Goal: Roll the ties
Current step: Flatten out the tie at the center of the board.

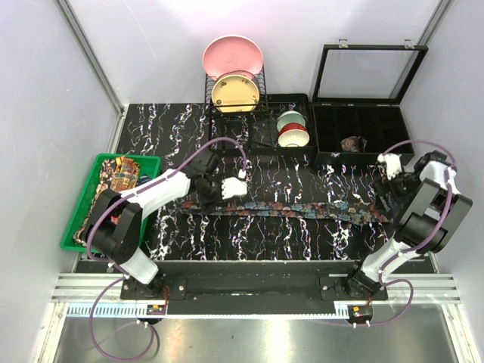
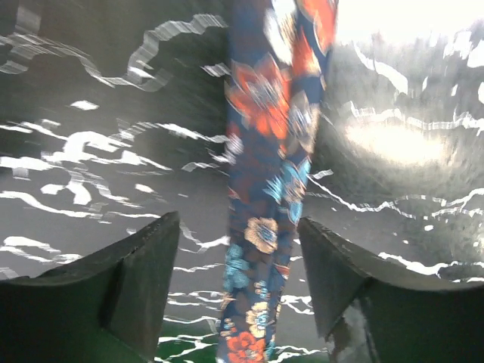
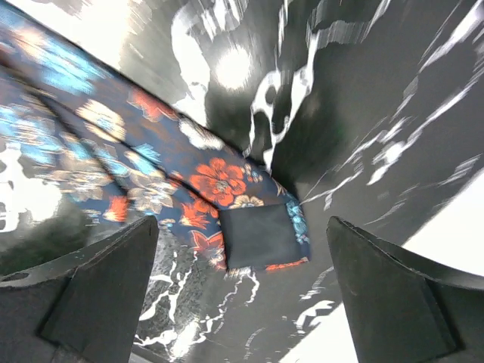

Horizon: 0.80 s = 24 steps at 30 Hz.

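Observation:
A dark blue tie (image 1: 302,209) with red and orange flowers lies stretched left to right across the black marbled table (image 1: 265,242). My left gripper (image 1: 212,195) is open over its narrow left end; in the left wrist view the tie (image 2: 265,151) runs between the open fingers (image 2: 140,280) of the gripper (image 2: 240,261), untouched. My right gripper (image 1: 383,198) is open over the wide right end. In the right wrist view the gripper (image 3: 242,253) straddles the tie's tip (image 3: 261,236), which shows its dark lining. A yellow-orange paisley tie (image 1: 121,175) lies in the green tray (image 1: 79,227). A small brownish coil (image 1: 353,143) sits in the black box.
An open black compartment box (image 1: 333,132) with a raised glass lid stands at the back right. A wire rack with a pink plate (image 1: 232,55) and a yellow plate (image 1: 234,93) stands at the back, with stacked bowls (image 1: 293,130) beside it. Walls close both sides.

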Tool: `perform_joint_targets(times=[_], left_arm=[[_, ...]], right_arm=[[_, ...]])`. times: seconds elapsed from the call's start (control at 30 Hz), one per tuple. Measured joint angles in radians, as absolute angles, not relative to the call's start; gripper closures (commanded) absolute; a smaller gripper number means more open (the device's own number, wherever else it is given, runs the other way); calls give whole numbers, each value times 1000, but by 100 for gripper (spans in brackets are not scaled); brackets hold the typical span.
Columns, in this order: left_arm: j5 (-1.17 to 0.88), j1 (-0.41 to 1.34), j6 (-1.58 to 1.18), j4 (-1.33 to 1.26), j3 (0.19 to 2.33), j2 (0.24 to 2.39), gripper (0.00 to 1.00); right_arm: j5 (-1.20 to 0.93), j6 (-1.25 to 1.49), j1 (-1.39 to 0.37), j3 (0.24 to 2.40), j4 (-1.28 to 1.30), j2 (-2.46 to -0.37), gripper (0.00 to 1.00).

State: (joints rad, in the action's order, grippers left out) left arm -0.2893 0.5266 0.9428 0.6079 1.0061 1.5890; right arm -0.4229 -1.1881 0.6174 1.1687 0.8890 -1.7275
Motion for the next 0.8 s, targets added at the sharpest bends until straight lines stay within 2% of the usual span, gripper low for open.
perform_joint_targets(times=[0.07,0.1,0.13,0.27,0.47,0.8], left_arm=[[-308,527,923,608,1039,1581,19],[-319,527,913,608,1055,1576,10],[-332,527,904,608,1067,1570,8],[-365,527,868,606,1084,1532,1],[-391,504,804,579,1050,1439,1],[-415,453,750,573,982,1330,1]], right_arm=[[-478,-1230,613,1201,929,-1687,0],[-501,-1254,606,1217,951,-1661,0],[-518,-1277,590,1226,967,-1632,0],[-547,-1377,460,1203,1003,-1518,0],[-547,-1475,266,1053,1007,-1452,0],[-458,-1540,144,817,852,-1447,0]])
